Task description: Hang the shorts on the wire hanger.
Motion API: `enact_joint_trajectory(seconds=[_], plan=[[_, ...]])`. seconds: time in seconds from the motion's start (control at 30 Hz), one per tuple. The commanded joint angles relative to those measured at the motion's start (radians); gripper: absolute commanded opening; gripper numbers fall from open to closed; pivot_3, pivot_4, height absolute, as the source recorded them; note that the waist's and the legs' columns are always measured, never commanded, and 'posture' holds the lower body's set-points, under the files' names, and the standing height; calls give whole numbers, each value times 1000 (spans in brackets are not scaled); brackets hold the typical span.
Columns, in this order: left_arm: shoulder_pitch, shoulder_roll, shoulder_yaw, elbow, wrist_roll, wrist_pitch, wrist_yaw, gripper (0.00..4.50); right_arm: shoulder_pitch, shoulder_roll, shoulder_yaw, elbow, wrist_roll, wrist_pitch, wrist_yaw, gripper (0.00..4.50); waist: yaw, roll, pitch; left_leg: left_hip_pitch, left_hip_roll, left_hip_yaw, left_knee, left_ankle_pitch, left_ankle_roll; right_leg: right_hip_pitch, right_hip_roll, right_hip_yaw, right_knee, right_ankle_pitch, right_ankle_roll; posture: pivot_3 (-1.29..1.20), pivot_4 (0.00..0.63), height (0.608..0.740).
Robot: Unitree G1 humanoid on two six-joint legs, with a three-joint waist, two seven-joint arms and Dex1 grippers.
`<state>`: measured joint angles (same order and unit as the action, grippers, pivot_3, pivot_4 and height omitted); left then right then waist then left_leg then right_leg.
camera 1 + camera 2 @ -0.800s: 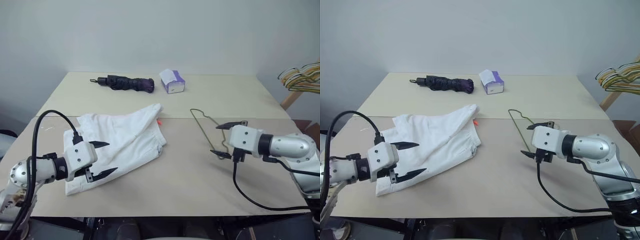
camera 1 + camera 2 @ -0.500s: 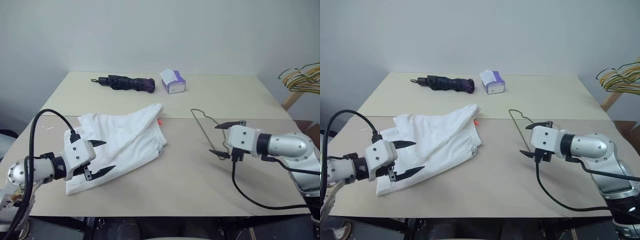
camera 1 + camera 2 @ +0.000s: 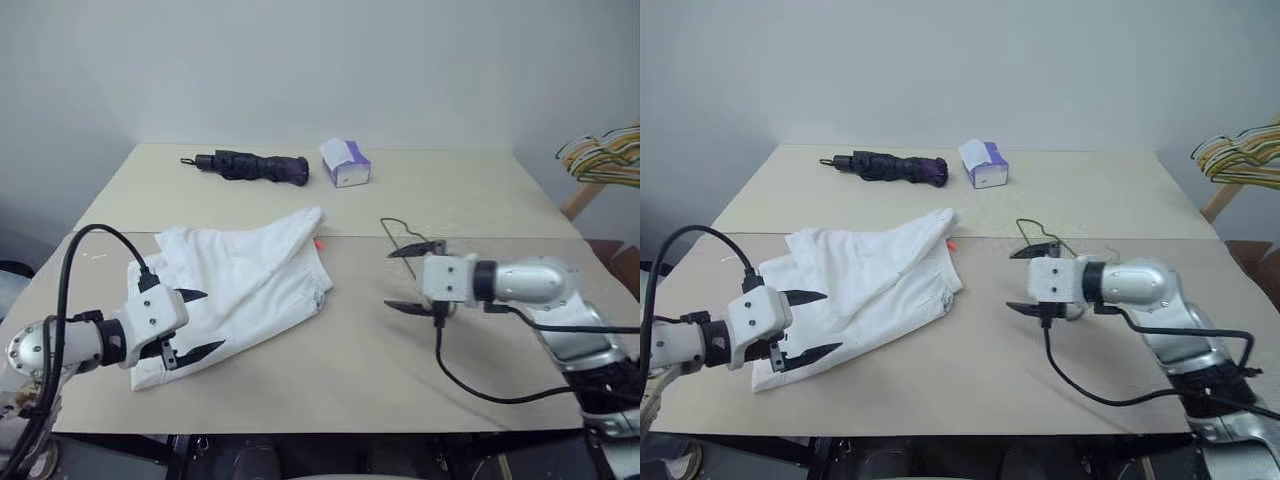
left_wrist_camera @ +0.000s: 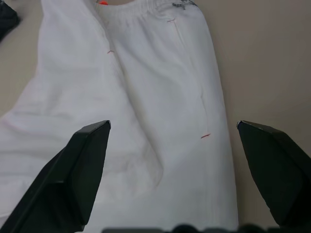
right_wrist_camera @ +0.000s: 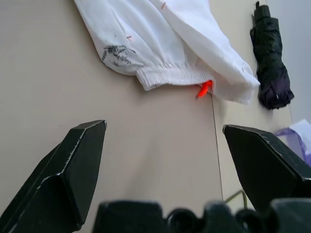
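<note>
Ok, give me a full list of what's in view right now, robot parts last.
shorts: one, white, spread flat on the table's left half, a small orange tag at the waistband.
hanger: one, thin grey wire, flat on the table right of the shorts, partly behind the right claw.
umbrella: one, black, folded, at the far side of the table.
tissue box: one, white and purple, right of the umbrella.
hanger bunch: several, yellow, green and white, off the table's far right.
table: one, beige.
left claw: open, over the shorts' near end.
right claw: open, over the hanger, holding nothing.
</note>
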<state>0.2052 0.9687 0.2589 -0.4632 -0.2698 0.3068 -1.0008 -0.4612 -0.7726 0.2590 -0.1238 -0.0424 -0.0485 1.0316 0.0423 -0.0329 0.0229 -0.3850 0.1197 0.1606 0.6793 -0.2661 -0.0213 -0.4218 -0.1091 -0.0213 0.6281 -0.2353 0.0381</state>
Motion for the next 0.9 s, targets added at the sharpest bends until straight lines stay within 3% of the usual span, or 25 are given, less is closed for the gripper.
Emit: enact_joint_trajectory(seconds=[0.03,0.27,0.53,0.67,0.9], plan=[[14,42,18,-11,10,11,-28,4500,-75,58,82,85,-103,-85,-18,4480,-5,0,0,0,0,0,0,0,0,0,0,0,0,0,0,85,0,740],[28,62,29,-5,17,10,-40,4500,-264,242,259,451,-371,-288,-205,4480,-28,0,0,-1,0,0,0,4,-6,-1,0,0,2,0,0,104,0,740],[86,37,67,-57,18,31,-16,4500,-405,399,323,769,-454,-465,-347,4480,-33,0,0,-2,0,0,-2,6,-11,-3,0,-1,2,0,-1,147,0,740],[127,23,95,-81,19,44,-5,4500,-430,432,343,856,-481,-534,-371,3674,-31,0,0,-1,0,0,-2,7,-11,-3,0,-1,3,-1,-1,160,0,740],[217,47,138,-71,91,43,-10,4500,-461,460,360,950,-528,-587,-413,1170,-30,1,0,-1,0,0,-3,7,-12,-3,0,-1,3,-1,-2,173,0,740]])
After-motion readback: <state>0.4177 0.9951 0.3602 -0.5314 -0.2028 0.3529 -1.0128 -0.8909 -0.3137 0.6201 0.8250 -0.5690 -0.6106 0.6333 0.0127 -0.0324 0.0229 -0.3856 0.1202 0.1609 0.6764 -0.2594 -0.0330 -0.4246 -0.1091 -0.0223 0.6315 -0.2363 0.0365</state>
